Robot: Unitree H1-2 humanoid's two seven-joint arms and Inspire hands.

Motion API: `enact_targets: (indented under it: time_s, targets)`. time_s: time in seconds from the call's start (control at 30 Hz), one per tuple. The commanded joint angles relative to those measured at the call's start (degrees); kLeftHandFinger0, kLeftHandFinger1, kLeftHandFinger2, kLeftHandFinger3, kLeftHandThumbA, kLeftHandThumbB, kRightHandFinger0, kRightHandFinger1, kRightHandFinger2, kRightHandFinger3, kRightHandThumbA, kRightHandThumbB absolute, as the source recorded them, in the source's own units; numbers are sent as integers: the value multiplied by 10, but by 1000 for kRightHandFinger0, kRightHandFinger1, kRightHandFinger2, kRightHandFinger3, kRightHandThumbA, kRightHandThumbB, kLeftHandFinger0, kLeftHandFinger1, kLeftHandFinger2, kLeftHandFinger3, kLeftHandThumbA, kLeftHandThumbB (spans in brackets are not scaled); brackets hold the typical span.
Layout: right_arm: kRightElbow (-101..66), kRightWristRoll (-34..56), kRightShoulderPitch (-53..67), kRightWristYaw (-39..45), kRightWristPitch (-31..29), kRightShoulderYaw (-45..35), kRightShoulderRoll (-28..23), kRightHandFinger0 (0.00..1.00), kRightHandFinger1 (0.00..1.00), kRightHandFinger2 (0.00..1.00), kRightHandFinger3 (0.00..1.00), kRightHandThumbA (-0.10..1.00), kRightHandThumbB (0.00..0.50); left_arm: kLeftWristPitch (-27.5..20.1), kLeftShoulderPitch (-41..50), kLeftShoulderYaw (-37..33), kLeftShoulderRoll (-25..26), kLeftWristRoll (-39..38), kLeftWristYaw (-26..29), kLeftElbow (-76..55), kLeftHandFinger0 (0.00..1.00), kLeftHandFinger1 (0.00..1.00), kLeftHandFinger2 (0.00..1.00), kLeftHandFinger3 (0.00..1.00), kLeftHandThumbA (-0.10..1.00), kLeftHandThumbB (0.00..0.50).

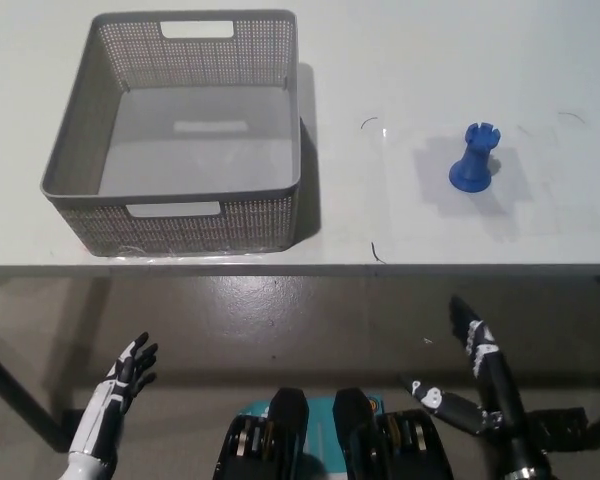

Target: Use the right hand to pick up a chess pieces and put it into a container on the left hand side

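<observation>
Table [540, 230] white, floor [280, 310] grey; basket [175, 150], rook [474, 160] apart; both hands' fingers spread.

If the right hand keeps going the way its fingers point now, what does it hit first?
Probably the table's front edge: the right hand sits below it, fingers aimed up-picture. Depth is unclear; the blue rook lies beyond.

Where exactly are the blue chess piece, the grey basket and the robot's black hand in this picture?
blue chess piece [473, 160]: head view, on the middle of its body.
grey basket [175, 222]: head view, on its near mesh wall.
right hand [477, 365]: head view, on the middle of the open black hand, below the table edge.
</observation>
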Motion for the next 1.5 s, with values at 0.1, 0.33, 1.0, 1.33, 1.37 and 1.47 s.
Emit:
enact_targets:
  time_s: [0.1,0.33,1.0,1.33,1.37,1.47]
  targets:
    - [-96,-85,-1,-85,-45,-23,2,1000,1000,1000,1000,1000,299,-26,-11,-14,22,-25,-51,-10,1000,1000,1000,1000,1000,295]
    - [-163,-106,-38,-95,-21,-58,-4,1000,1000,1000,1000,1000,281,-13,-7,-11,21,-36,-61,-18,1000,1000,1000,1000,1000,310]
    - [96,-49,-356,-84,104,-120,-89,1000,1000,1000,1000,958,381,-41,34,-7,16,-46,-79,-6,1000,1000,1000,1000,1000,328]
    - [399,-23,-548,-84,100,-122,-114,1000,1000,1000,1000,946,399,-46,27,-6,13,-42,-76,0,1000,1000,1000,1000,1000,327]
    - [412,-23,-554,-84,97,-121,-115,1000,1000,1000,1000,943,402,-44,27,-6,13,-42,-76,-2,1000,1000,1000,1000,1000,329]
    - [483,-8,-592,-81,89,-125,-115,1000,1000,1000,1000,898,406,-42,25,-6,13,-46,-78,-3,1000,1000,1000,1000,1000,322]
